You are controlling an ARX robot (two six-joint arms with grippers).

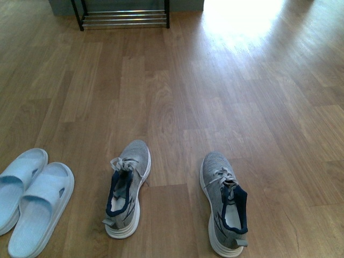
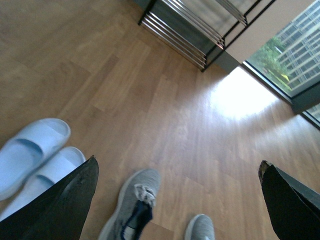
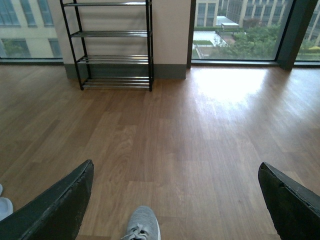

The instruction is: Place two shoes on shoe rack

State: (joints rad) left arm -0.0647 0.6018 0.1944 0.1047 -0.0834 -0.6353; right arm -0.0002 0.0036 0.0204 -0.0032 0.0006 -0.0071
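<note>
Two grey knit shoes with white soles and navy collars stand on the wood floor, toes pointing away from me: the left shoe [image 1: 127,187] and the right shoe [image 1: 226,202]. The black shoe rack [image 1: 124,18] with chrome bars stands far off at the back wall, bare. My left gripper [image 2: 177,172] hangs open high above the left shoe [image 2: 134,205] and the toe of the other shoe [image 2: 200,228]. My right gripper [image 3: 175,175] is open too, above one shoe's toe [image 3: 143,224]; the shoe rack [image 3: 111,45] shows several tiers there. Neither arm appears in the front view.
A pair of pale blue-white slide sandals [image 1: 31,196] lies left of the shoes. Wood floor stretches between the shoes and the rack. Sunlight glares on the floor [image 1: 244,16] to the right of the rack, below large windows [image 3: 235,30].
</note>
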